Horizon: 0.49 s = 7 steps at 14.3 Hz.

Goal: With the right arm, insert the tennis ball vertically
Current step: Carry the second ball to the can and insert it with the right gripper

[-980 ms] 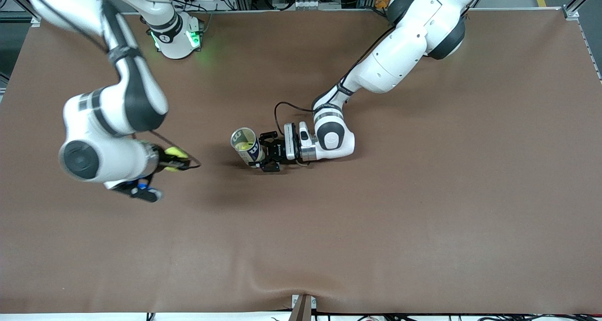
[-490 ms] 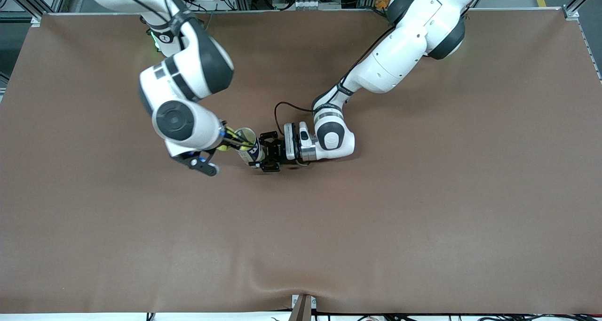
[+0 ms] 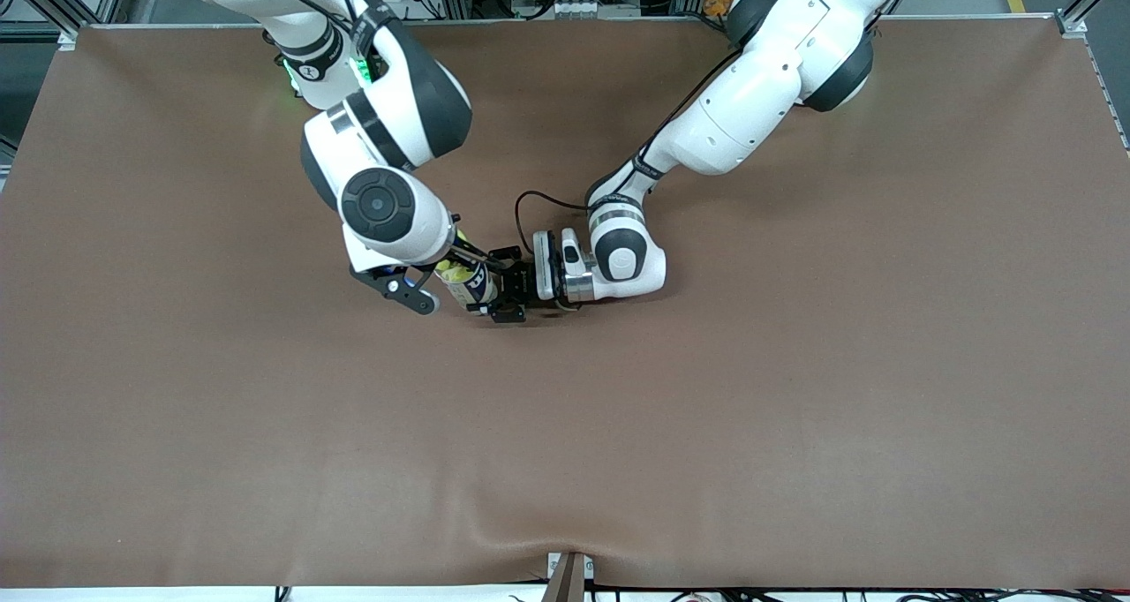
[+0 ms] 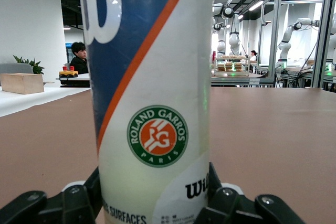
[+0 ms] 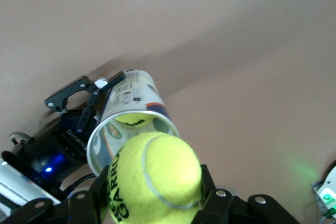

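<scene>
Yellow felt fills the right wrist view: the ball (image 5: 155, 177) is pinched between the fingers of the right gripper (image 5: 152, 203), and just below it gapes the open mouth of the can (image 5: 134, 121), with another ball (image 5: 132, 120) already lying inside. In the front view the ball (image 3: 455, 272) shows only as a sliver of yellow under the right wrist, over the can (image 3: 472, 288).

The relation that counts is ball to can mouth. The can stands upright on the table near its middle, long axis vertical, so the way in is straight down. The ball looks to sit above the rim but a little off the mouth's centre; I judge it needs a small sideways correction before it drops, or it may catch the rim.

The left gripper (image 3: 505, 286) lies low on the table and is clamped on the can's lower body, steadying it; its fingers (image 4: 79, 203) show on either side of the label in the left wrist view.

A second ago the right arm was well toward its own end of the table with the ball; half a second ago it had reached the can; now it has swung over the mouth. The left arm and can have not moved.
</scene>
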Each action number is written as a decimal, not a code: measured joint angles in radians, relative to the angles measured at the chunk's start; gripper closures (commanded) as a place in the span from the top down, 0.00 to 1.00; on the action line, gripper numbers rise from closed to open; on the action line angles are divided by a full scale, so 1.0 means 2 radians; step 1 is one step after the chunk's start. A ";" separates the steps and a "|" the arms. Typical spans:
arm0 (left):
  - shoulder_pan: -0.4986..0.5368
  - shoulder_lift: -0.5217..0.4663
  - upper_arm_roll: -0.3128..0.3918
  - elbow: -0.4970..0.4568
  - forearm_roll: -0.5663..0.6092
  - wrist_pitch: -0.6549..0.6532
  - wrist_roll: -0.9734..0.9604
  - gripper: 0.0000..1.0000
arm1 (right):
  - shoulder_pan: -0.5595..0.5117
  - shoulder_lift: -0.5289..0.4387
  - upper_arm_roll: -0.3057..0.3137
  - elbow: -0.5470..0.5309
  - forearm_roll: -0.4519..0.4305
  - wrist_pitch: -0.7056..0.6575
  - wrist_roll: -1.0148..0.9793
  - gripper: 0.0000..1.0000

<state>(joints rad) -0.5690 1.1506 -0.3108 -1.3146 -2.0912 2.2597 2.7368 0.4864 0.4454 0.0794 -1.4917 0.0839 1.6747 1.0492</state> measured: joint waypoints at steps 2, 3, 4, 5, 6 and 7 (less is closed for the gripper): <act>0.000 0.000 0.000 0.000 0.000 0.000 0.000 0.73 | 0.004 0.000 0.000 0.000 0.000 0.004 0.003 0.69; 0.000 0.000 0.000 0.000 0.000 0.000 0.000 0.73 | 0.005 0.000 0.000 0.000 0.000 0.006 0.006 1.00; 0.000 0.000 0.000 0.000 0.000 0.000 0.000 0.73 | 0.006 0.000 0.000 -0.001 0.000 0.008 0.011 1.00; 0.000 0.000 0.000 0.000 0.000 0.000 0.000 0.73 | 0.006 0.000 0.000 -0.001 0.000 0.009 0.014 1.00; 0.000 0.000 0.000 0.000 0.000 0.000 0.000 0.73 | 0.006 0.000 0.000 -0.002 0.000 0.010 0.015 1.00; 0.000 0.000 0.000 0.000 0.000 0.000 0.000 0.73 | 0.006 0.000 -0.001 -0.002 0.000 0.010 0.016 1.00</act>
<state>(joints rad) -0.5691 1.1506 -0.3107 -1.3147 -2.0912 2.2596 2.7368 0.4992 0.4454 0.0773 -1.4951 0.0838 1.6951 1.0803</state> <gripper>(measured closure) 0.264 0.141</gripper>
